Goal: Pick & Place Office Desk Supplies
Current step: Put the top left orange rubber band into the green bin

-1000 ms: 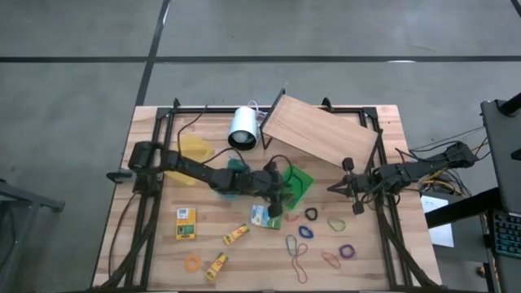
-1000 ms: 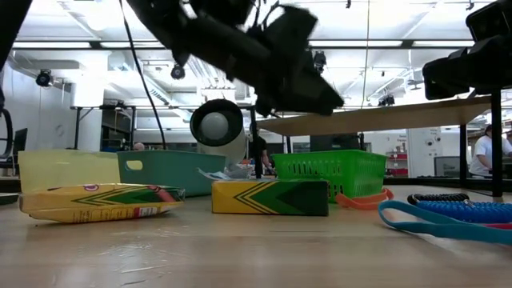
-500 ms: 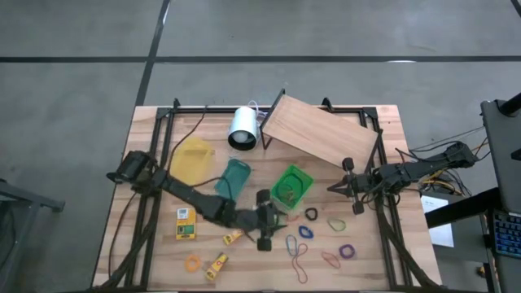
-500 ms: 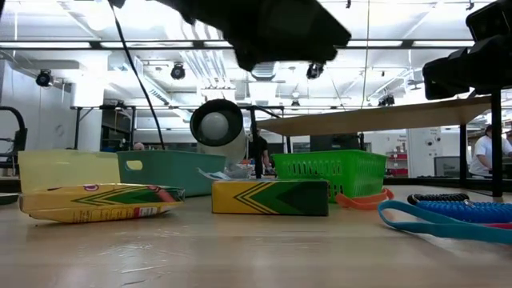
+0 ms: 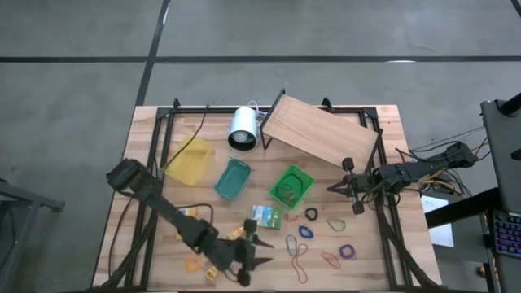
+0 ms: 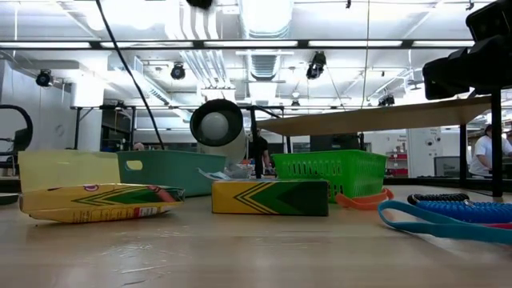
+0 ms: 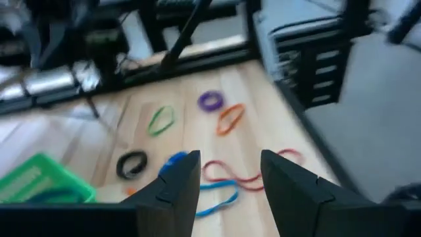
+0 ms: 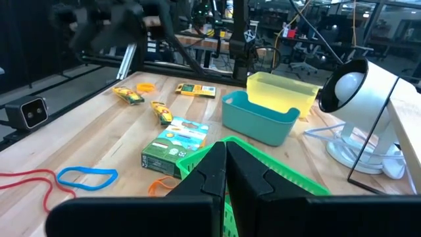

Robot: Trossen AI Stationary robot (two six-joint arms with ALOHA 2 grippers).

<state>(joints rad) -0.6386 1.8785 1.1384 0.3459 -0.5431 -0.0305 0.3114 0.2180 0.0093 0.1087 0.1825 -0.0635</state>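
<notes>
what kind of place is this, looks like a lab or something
Most likely a robotics lab or workshop, not an office. The low view shows an open ceiling with ducting and strip lights; the right wrist view shows workbenches and equipment racks beyond the wooden table, which sits in a black metal frame.

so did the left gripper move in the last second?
Yes. In the high view the left gripper has swung from beside the green basket toward the table's near edge, jaws open and empty, close to the yellow tubes.
</notes>
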